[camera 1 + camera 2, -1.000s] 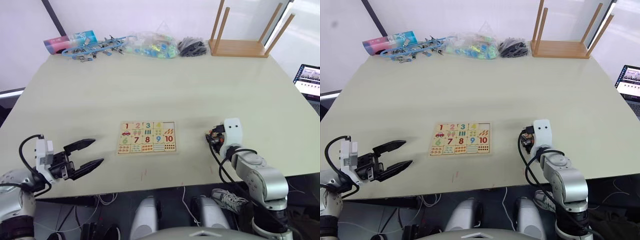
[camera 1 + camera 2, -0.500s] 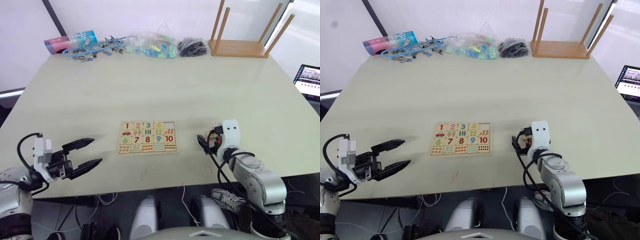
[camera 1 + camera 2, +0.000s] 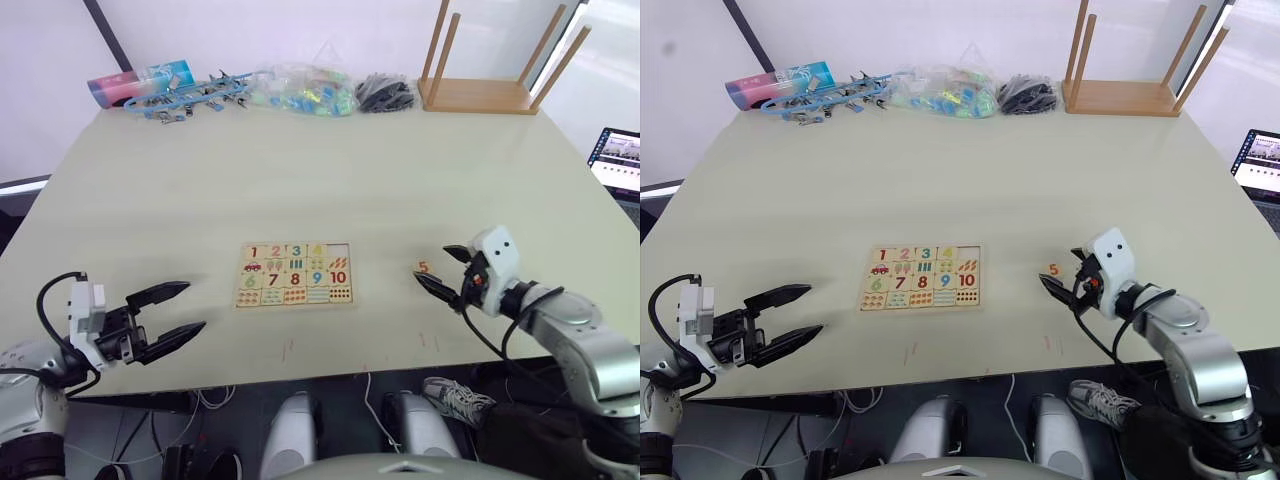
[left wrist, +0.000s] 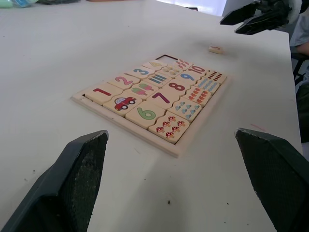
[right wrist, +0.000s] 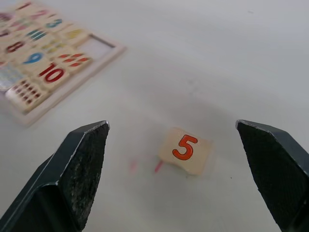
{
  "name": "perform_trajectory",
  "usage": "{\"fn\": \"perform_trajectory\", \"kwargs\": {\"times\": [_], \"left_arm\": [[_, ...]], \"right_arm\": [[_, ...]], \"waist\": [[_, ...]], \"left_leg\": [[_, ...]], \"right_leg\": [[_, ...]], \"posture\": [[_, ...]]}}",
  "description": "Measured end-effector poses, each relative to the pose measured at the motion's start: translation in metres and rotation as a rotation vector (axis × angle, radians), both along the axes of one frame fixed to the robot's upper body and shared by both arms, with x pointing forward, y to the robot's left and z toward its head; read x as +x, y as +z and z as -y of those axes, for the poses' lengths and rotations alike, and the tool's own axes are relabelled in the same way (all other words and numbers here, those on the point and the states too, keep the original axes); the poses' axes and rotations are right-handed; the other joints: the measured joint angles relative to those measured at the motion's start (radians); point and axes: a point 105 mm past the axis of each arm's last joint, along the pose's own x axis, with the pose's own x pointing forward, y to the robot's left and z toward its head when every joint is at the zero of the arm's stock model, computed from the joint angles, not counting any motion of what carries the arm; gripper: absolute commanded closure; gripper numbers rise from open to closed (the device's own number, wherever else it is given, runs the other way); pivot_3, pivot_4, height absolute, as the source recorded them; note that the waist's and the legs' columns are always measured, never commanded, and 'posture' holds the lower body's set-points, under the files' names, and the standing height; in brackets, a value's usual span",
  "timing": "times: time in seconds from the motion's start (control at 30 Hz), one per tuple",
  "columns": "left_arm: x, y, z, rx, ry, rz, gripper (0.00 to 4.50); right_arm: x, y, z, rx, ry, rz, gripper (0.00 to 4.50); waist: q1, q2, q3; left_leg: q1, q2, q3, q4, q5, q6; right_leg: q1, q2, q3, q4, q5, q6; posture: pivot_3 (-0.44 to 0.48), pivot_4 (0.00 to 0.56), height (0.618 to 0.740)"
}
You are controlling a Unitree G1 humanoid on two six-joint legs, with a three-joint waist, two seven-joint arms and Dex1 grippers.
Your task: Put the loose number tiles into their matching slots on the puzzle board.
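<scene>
1. While the puzzle board (image 3: 295, 274) lies flat near the middle of the table (image 3: 300, 170), slightly below centre in the head views, one loose number tile, the orange 5 (image 3: 424, 267), sits on the bare tabletop to the right of it, well apart from its rim.
2. The board holds tiles 1 to 4 in its top row, and the top-right slot (image 4: 166, 57), the one next to the 4, is an open recess.
3. The rows below show 6 to 10 and small counting pictures such as a red car and mushrooms.
4. The right gripper (image 3: 452, 268) is at the lower right of the left eye view, just beside the 5 tile, its two black fingers spread apart with nothing between them.
5. In the right wrist view the 5 tile (image 5: 186, 150) lies flat between the two spread fingers (image 5: 77, 169), touching neither.
6. The left gripper (image 3: 172, 311) is at the lower left of the left eye view, near the table's front edge, well apart from the board, fingers also spread and holding nothing.
7. Along the table's far edge, at the top of the frame, lie a blue clothes hanger with metal clips, a clear bag of coloured pieces (image 3: 305, 90) and an upturned wooden stool (image 3: 480, 90).
8. A laptop screen (image 3: 618, 160) shows at the right edge.
</scene>
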Motion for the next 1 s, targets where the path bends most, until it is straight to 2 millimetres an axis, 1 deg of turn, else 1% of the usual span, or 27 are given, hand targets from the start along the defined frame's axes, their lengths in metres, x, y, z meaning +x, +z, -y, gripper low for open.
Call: {"fn": "perform_trajectory", "kwargs": {"times": [0.03,0.1,0.17,0.2,0.23,0.37,0.43,0.5,0.53,0.57,0.6,0.7,0.9,1.0], "left_arm": [[0.000,0.000,0.000,0.000,0.000,0.000,0.00],[0.000,0.000,0.000,0.001,-0.001,0.002,0.00],[0.000,0.000,0.000,0.001,-0.002,0.002,0.00],[-0.001,0.000,0.000,0.001,-0.003,0.001,0.00],[-0.001,0.000,0.001,0.001,-0.004,0.002,0.00],[-0.001,0.000,0.001,0.001,-0.007,0.001,0.00],[-0.002,-0.001,0.002,0.001,-0.008,0.001,0.00],[-0.002,0.000,0.003,0.003,-0.011,0.004,0.00],[-0.002,0.000,0.003,0.003,-0.012,0.005,0.00],[-0.002,0.000,0.003,0.003,-0.012,0.005,0.00],[-0.003,-0.001,0.003,0.003,-0.010,0.001,0.00],[-0.004,-0.001,0.004,0.007,-0.017,0.003,0.00],[-0.005,-0.001,0.005,0.008,-0.016,0.001,0.00],[-0.005,-0.001,0.006,0.009,-0.020,0.007,0.00]], "right_arm": [[0.000,0.001,0.001,-0.004,0.016,0.007,0.09],[0.001,0.006,0.000,-0.006,0.129,0.033,0.09],[0.002,0.009,0.001,-0.011,0.197,0.049,0.09],[0.005,0.010,0.002,-0.023,0.287,0.055,0.09],[0.006,0.012,0.003,-0.028,0.325,0.060,0.09],[0.011,0.012,0.005,-0.041,0.488,0.039,0.09],[0.015,0.008,0.004,-0.069,0.559,0.024,0.09],[0.020,0.005,0.005,-0.100,0.595,0.010,0.09],[0.027,0.002,0.007,-0.130,0.622,-0.004,0.09],[0.027,0.002,0.007,-0.132,0.624,-0.003,0.09],[0.034,0.001,0.007,-0.160,0.642,0.001,0.09],[0.045,-0.004,0.008,-0.236,0.669,0.002,0.09],[0.054,-0.019,0.010,-0.322,0.711,-0.031,0.09],[0.059,-0.024,0.008,-0.374,0.730,-0.033,0.09]], "waist": [[0.000,0.000,0.000],[0.000,-0.002,-0.001],[0.001,-0.002,-0.001],[0.000,-0.002,-0.001],[0.000,-0.002,-0.001],[0.002,-0.003,-0.001],[0.001,-0.003,-0.001],[0.001,-0.003,-0.001],[0.001,-0.003,-0.001],[0.001,-0.003,-0.001],[0.001,-0.003,-0.001],[-0.001,-0.003,-0.001],[0.000,-0.002,0.000],[-0.003,-0.002,0.000]], "left_leg": [[0.000,0.000,0.000,0.000,0.000,0.000],[0.000,0.000,0.000,0.000,0.000,0.000],[0.000,0.000,0.000,0.000,0.000,0.000],[0.000,0.000,0.001,0.000,0.000,0.000],[0.000,0.000,0.001,0.000,0.000,0.000],[0.000,0.000,0.000,0.000,0.000,0.000],[0.000,0.000,0.001,0.000,0.000,0.000],[0.000,0.000,0.001,0.000,0.000,0.000],[0.000,0.000,0.001,0.000,0.000,0.000],[0.000,0.000,0.001,0.000,0.000,0.000],[0.000,0.000,0.001,0.000,0.000,0.000],[0.000,0.000,0.003,0.000,0.000,0.000],[0.000,-0.001,0.007,0.000,0.000,0.000],[0.001,-0.001,0.008,0.000,0.000,0.000]], "right_leg": [[0.000,0.000,0.000,0.000,0.000,0.000],[0.000,0.001,0.000,0.000,0.000,-0.001],[0.000,0.001,0.000,0.000,0.001,-0.001],[0.000,0.000,0.000,0.000,0.001,-0.001],[0.000,0.000,0.000,0.000,0.001,-0.002],[0.000,0.001,0.000,0.000,0.002,-0.003],[0.000,0.000,0.000,0.000,0.002,-0.003],[0.000,0.000,0.000,0.000,0.002,-0.003],[0.000,0.000,0.000,0.000,0.002,-0.003],[0.000,0.000,0.000,0.000,0.002,-0.003],[0.000,0.001,0.000,0.000,0.002,-0.003],[0.000,0.001,0.000,0.000,0.002,-0.003],[0.001,0.001,0.000,0.000,0.002,-0.003],[0.001,0.001,0.000,0.000,0.002,-0.003]], "posture": [[0.000,0.150,0.737],[0.000,0.150,0.737],[0.000,0.150,0.737],[0.000,0.150,0.737],[0.000,0.150,0.737],[0.000,0.150,0.737],[0.000,0.150,0.737],[0.000,0.150,0.737],[0.000,0.150,0.737],[0.000,0.150,0.737],[0.000,0.150,0.737],[0.000,0.150,0.737],[0.000,0.150,0.737],[0.000,0.150,0.737]]}}
